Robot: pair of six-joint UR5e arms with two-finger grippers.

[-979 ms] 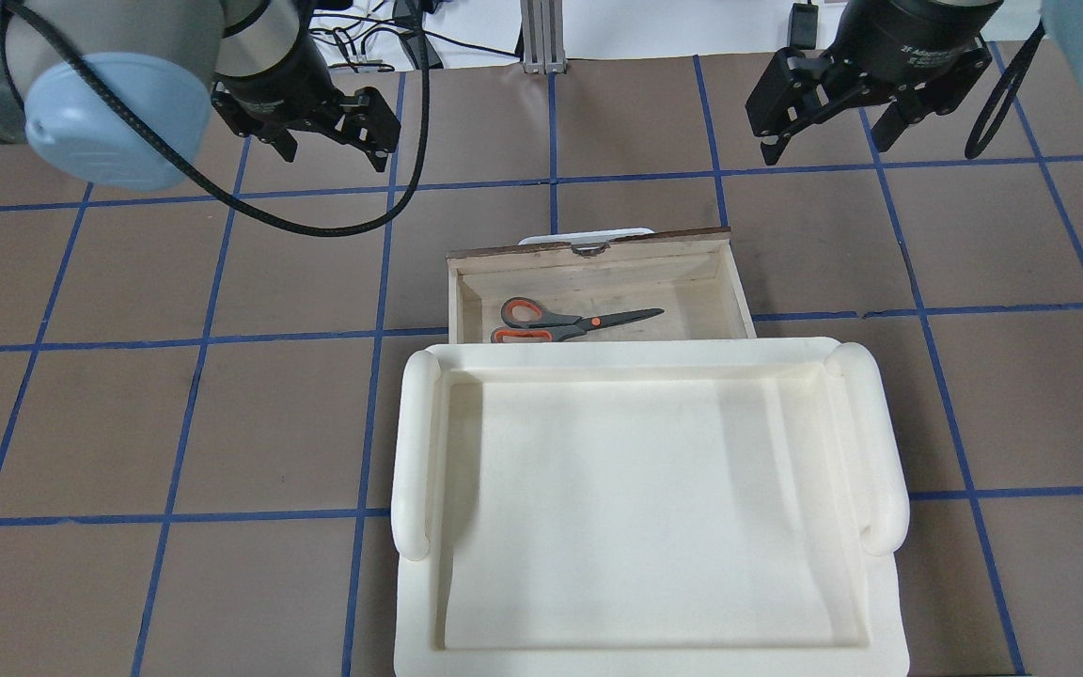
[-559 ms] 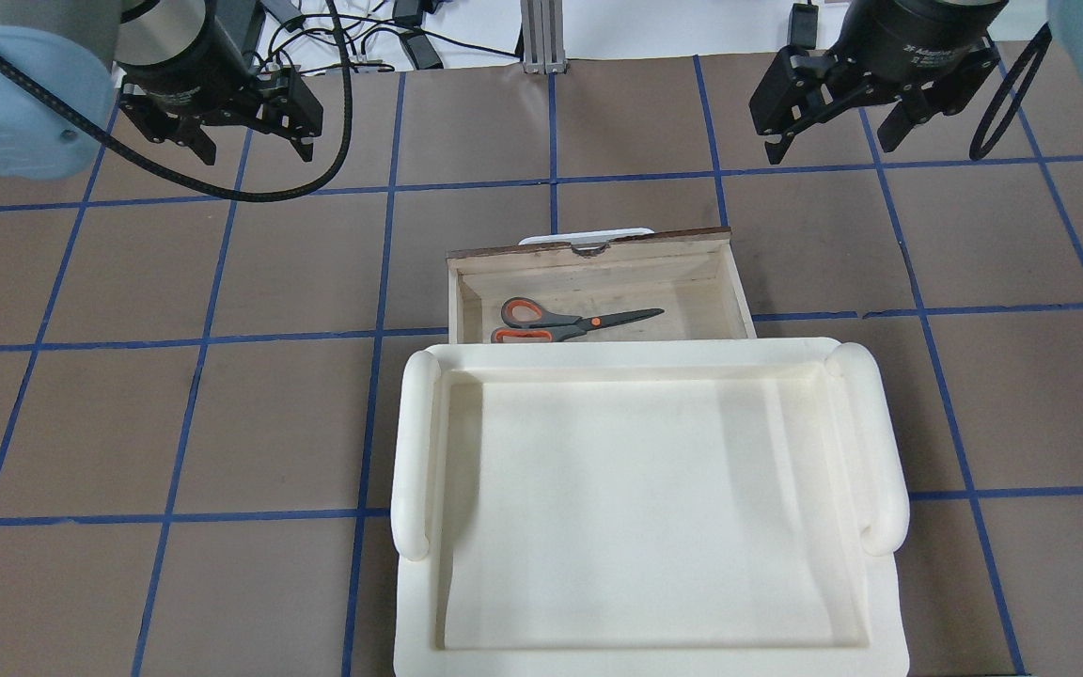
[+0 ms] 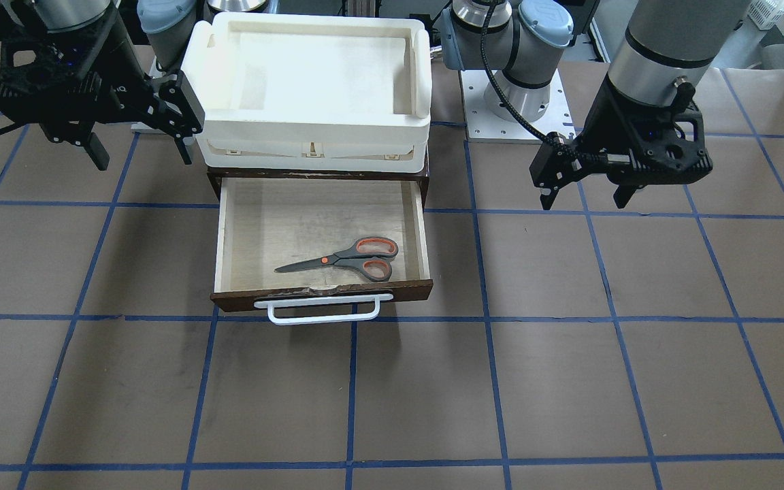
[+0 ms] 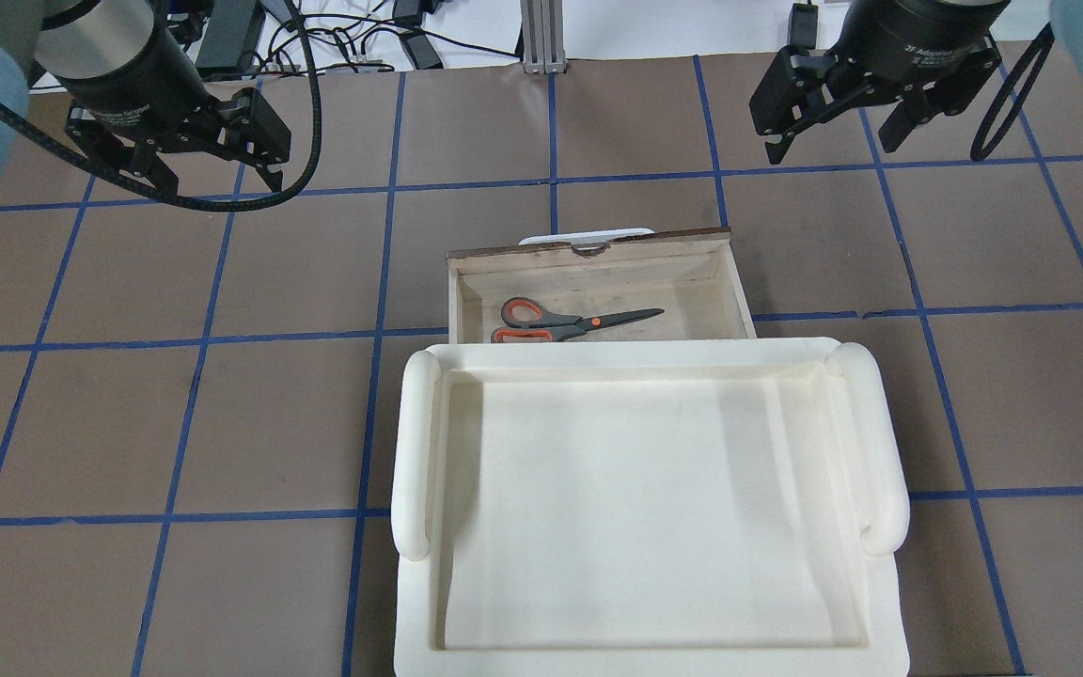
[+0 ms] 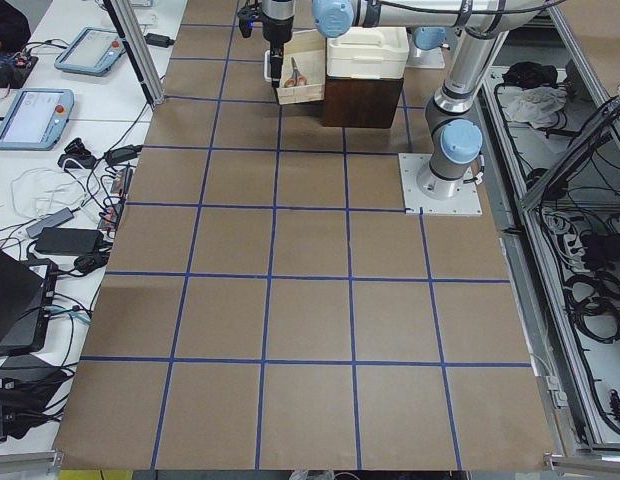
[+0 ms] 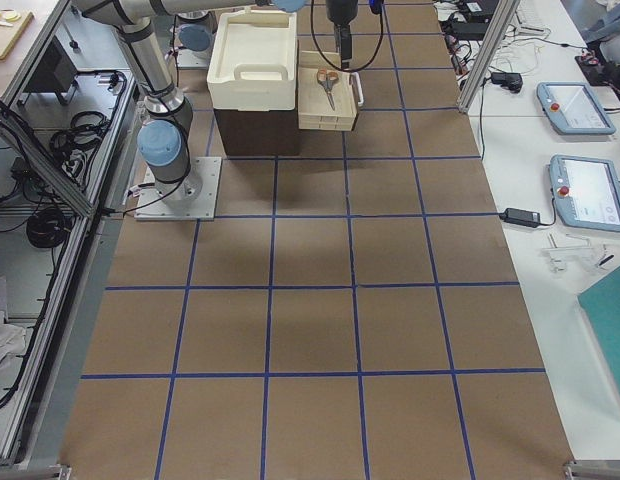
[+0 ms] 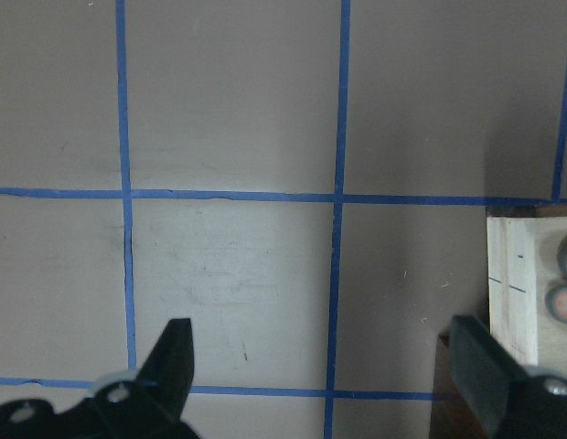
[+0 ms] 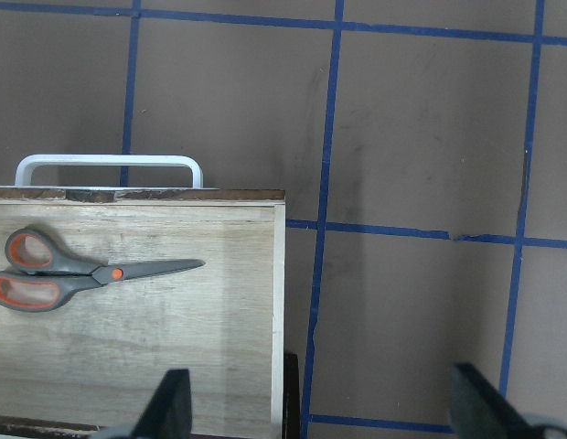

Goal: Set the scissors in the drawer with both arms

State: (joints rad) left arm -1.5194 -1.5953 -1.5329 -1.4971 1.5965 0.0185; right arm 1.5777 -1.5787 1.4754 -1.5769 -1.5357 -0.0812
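The scissors (image 3: 344, 259) lie flat inside the open drawer (image 3: 297, 218), handles toward the robot's left. They also show in the overhead view (image 4: 572, 322) and the right wrist view (image 8: 82, 274). The drawer's white handle (image 3: 324, 315) faces away from the robot. My left gripper (image 4: 212, 179) is open and empty above the table, well to the left of the drawer (image 4: 682, 282). My right gripper (image 4: 831, 149) is open and empty, beyond and to the right of the drawer. In the front view the left gripper (image 3: 582, 203) is on the right and the right gripper (image 3: 143, 160) on the left.
A cream-white bin (image 4: 415, 451) sits on top of the dark cabinet (image 6: 255, 130) that the drawer slides out of. An aluminium post (image 4: 537, 38) and cables stand at the table's far edge. Blue tape lines grid the brown table (image 4: 175, 414).
My left gripper has moved to the left, away from the drawer, and stays open. My right gripper has barely moved. The scissors and drawer have not moved.
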